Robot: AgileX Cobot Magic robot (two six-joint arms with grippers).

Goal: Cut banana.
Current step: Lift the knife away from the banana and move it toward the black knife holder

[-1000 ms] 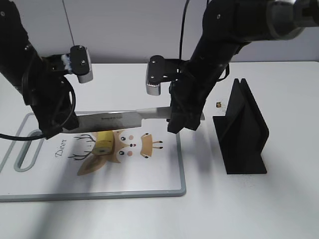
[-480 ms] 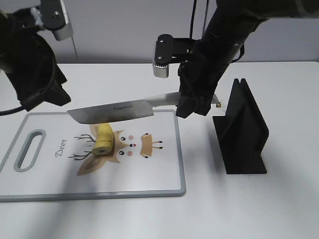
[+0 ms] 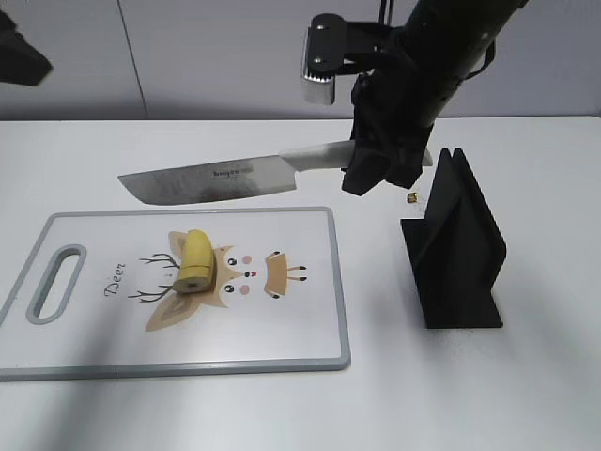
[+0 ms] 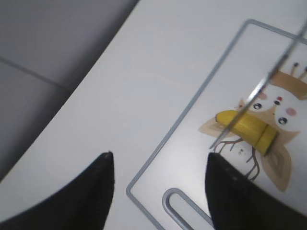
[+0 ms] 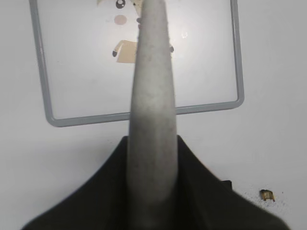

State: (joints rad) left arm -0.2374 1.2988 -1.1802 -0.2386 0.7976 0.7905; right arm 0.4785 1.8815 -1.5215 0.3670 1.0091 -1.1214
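A short piece of yellow banana (image 3: 194, 260) lies on the white cutting board (image 3: 282, 324) with a deer drawing; it also shows in the left wrist view (image 4: 247, 129). My right gripper (image 3: 376, 167) is shut on the pale handle of a large knife (image 3: 211, 178) and holds it level above the board's far edge, blade pointing left. The handle (image 5: 152, 120) runs up the middle of the right wrist view. My left gripper (image 4: 158, 179) is open and empty, high above the board's handle corner, almost out of the exterior view.
A black knife stand (image 3: 457, 244) stands right of the board. A small brown scrap (image 3: 412, 197) lies on the white table (image 3: 470, 395) beside it. The board's handle slot (image 3: 52, 282) is at its left end.
My right gripper has lifted the knife up and away from the banana, toward the far right. My left arm has risen and pulled back out of the exterior view at the upper left.
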